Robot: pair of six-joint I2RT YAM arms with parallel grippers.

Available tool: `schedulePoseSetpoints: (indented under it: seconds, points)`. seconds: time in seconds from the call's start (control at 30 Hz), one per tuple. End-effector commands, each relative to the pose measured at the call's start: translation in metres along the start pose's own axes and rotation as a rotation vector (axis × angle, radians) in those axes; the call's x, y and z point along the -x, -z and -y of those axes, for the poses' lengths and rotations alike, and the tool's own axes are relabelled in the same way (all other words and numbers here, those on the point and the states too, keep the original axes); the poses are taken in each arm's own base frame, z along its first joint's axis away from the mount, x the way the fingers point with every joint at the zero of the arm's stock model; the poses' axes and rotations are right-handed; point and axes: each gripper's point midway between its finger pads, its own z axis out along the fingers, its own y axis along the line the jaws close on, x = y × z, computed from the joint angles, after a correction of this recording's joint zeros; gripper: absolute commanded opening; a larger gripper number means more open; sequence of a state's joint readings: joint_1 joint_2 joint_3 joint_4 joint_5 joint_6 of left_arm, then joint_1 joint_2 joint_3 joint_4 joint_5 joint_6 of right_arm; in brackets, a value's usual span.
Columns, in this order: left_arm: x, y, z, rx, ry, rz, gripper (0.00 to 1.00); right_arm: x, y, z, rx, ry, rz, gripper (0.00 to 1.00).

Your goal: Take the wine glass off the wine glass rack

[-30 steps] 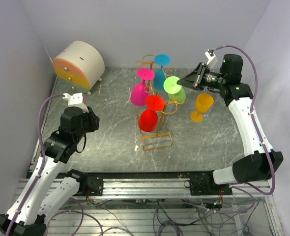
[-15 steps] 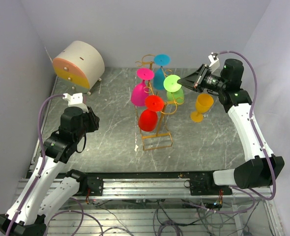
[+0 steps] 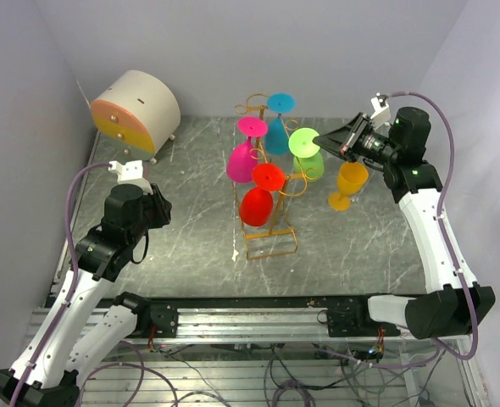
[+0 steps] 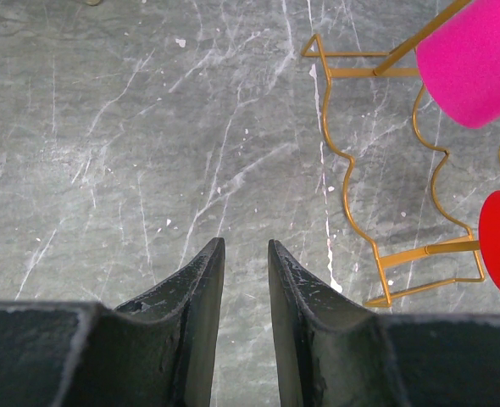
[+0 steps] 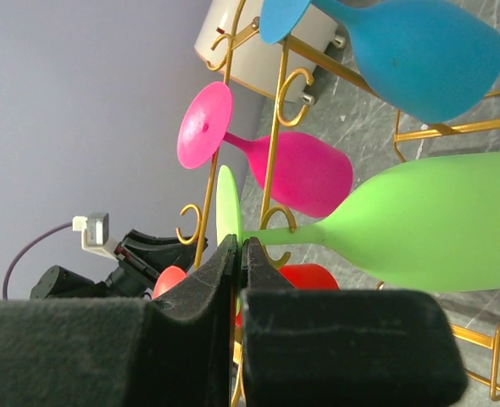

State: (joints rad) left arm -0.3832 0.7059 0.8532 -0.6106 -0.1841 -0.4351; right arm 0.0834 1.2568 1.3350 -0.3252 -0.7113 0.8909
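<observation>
Pinched together, the right pincer (image 5: 237,244) grips the thin foot rim of the lime-green plastic wine glass (image 5: 419,220). The glass hangs upside down at the right side of the golden-orange wire wine glass rack (image 3: 271,242) (I can't tell whether its stem sits in a hook or just clear of it). I see my left pincer (image 4: 241,246) hovering left of the rack's base, jaws apart, above the grey marbled table (image 4: 106,127).
</observation>
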Motion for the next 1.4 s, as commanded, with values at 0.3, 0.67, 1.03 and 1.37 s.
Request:
schedulePoseSetpoints:
  seconds: [0.3,0.67,1.03,1.37]
  points:
    - [0.003,0.0,-0.001,0.012,0.01,0.022,0.38,0.013,0.015,0.006,-0.025,-0.014,0.095,0.0]
    - [0.003,0.0,-0.001,0.01,0.01,0.022,0.38,0.049,0.035,-0.037,0.057,0.237,0.263,0.0]
    - [0.005,0.01,0.024,-0.111,0.079,0.0,0.4,0.047,0.078,-0.14,0.182,0.77,0.356,0.0]
    - [0.073,0.112,0.109,-0.565,0.342,0.036,0.47,-0.003,0.091,-0.187,0.33,1.041,0.296,0.0]
